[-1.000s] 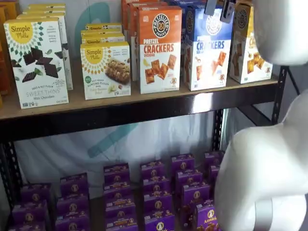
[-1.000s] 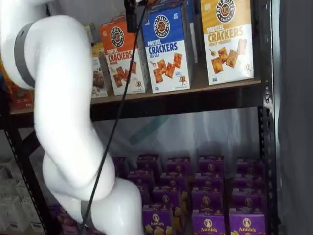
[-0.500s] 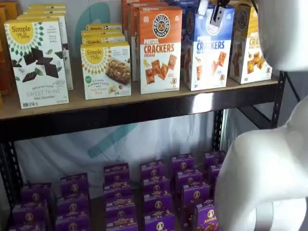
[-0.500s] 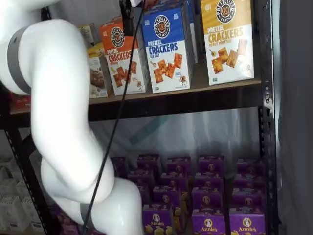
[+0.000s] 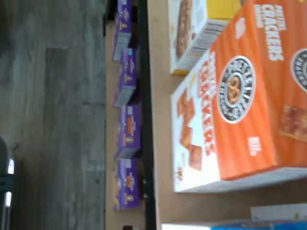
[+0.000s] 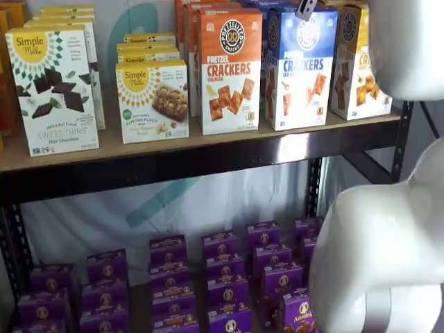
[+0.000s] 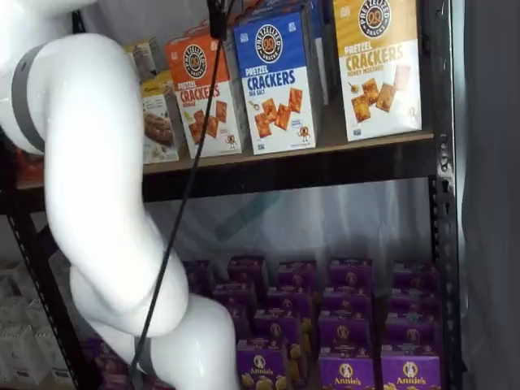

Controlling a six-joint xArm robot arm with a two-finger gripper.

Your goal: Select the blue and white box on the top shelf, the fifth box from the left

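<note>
Risen, gripper (image 6: pixel 306 7) hangs over blue and white box (image 6: pixel 300 69).

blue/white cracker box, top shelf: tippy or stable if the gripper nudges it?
Probably tippy: the blue and white box stands tall and upright on a narrow base on the top shelf. Likely light, rigid cardboard. The orange box close beside it could get bumped.

Hand (image 7: pixel 217 18) mostly beyond frame edge

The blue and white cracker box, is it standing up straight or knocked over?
Upright. The blue and white cracker box stands on its base on the top shelf, front facing out.
</note>
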